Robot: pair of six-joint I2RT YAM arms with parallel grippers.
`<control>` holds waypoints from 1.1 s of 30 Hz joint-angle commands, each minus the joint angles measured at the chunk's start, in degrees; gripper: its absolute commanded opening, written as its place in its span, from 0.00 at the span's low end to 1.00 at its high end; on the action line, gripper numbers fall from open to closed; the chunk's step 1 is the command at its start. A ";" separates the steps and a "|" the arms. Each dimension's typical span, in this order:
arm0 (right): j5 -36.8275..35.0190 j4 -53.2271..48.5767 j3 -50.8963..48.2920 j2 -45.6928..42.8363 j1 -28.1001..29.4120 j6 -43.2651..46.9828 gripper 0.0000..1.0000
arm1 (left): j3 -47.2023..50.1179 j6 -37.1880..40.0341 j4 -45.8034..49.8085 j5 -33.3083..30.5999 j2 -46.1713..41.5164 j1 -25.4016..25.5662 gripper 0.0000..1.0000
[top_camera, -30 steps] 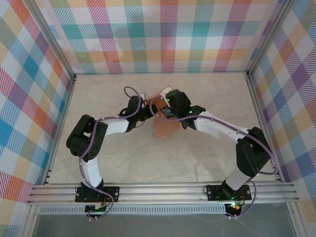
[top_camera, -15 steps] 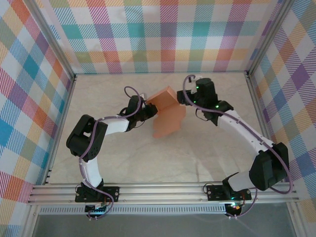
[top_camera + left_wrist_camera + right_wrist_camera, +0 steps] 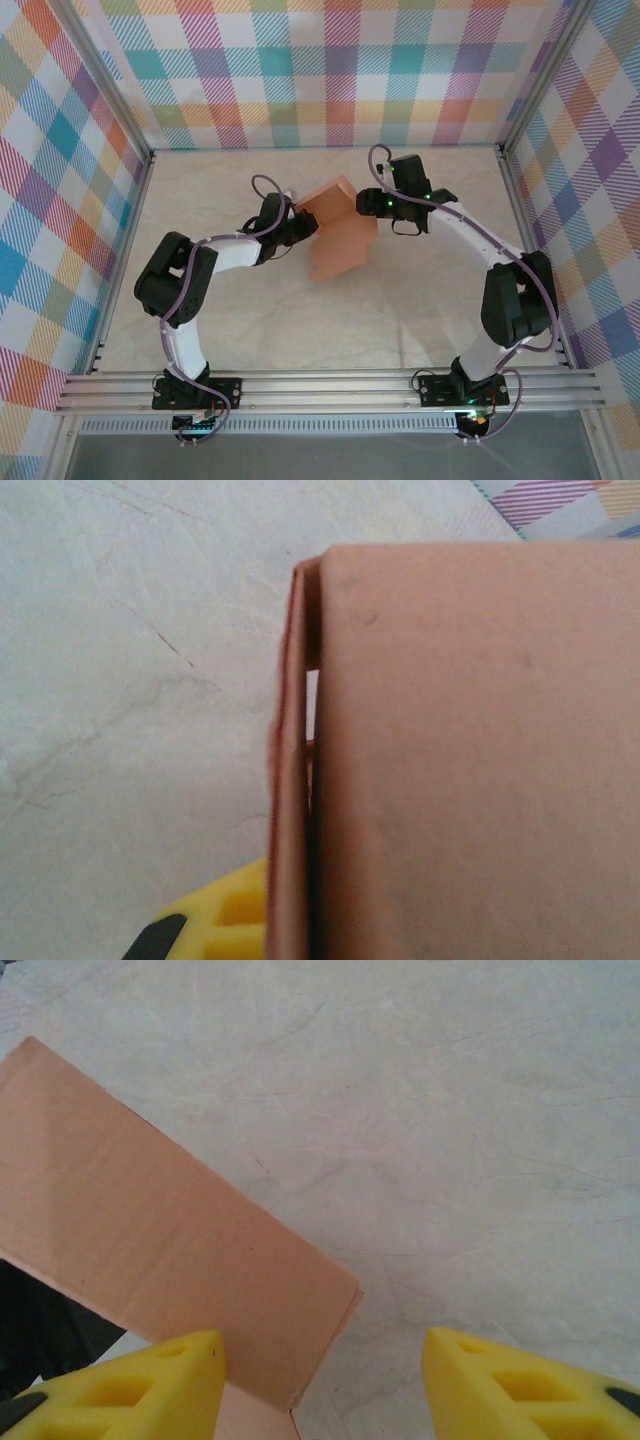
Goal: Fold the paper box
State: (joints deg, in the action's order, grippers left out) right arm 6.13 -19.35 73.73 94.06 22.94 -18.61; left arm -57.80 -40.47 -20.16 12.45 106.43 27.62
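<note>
The paper box (image 3: 338,238) is salmon-orange card near the middle of the table, one panel tilted up at its far end. My left gripper (image 3: 303,226) is shut on its left edge. In the left wrist view the card layers (image 3: 470,760) stand pressed together beside one yellow finger (image 3: 213,923). My right gripper (image 3: 373,205) hovers at the box's far right corner. Its jaws (image 3: 322,1345) are open, and the raised panel (image 3: 150,1220) reaches in from the left, its corner just past the left finger (image 3: 130,1385), with bare table under the rest of the gap.
The pale marbled table (image 3: 420,300) lies all around the box. Plaid walls (image 3: 330,70) close in the back and both sides. An aluminium rail (image 3: 330,390) with both arm bases runs along the near edge.
My right arm lifted off the box, swung out to the back right, then came back toward the box's right corner with its jaws narrowing. The left gripper kept its hold.
</note>
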 commanded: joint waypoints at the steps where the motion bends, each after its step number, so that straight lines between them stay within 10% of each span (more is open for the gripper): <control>1: 1.52 -2.07 1.31 -0.67 0.36 -0.04 0.58 | -1.63 0.90 -1.28 1.35 -0.28 0.51 0.00; 9: -2.48 0.19 -3.54 -8.27 -2.10 -2.57 0.82 | -4.34 5.23 10.46 -1.05 -1.80 0.38 0.00; 22: 1.27 0.72 -8.76 -11.58 -6.33 -0.30 0.83 | -28.10 27.98 74.04 -10.05 0.53 0.41 0.00; 33: 9.80 5.20 -12.20 -8.69 -7.01 0.35 0.83 | -45.10 38.42 97.70 -13.82 14.55 1.76 0.00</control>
State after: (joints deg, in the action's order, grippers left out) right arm 11.29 -16.53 62.54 84.07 16.40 -19.88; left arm -98.56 -7.29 66.00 1.21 117.69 28.05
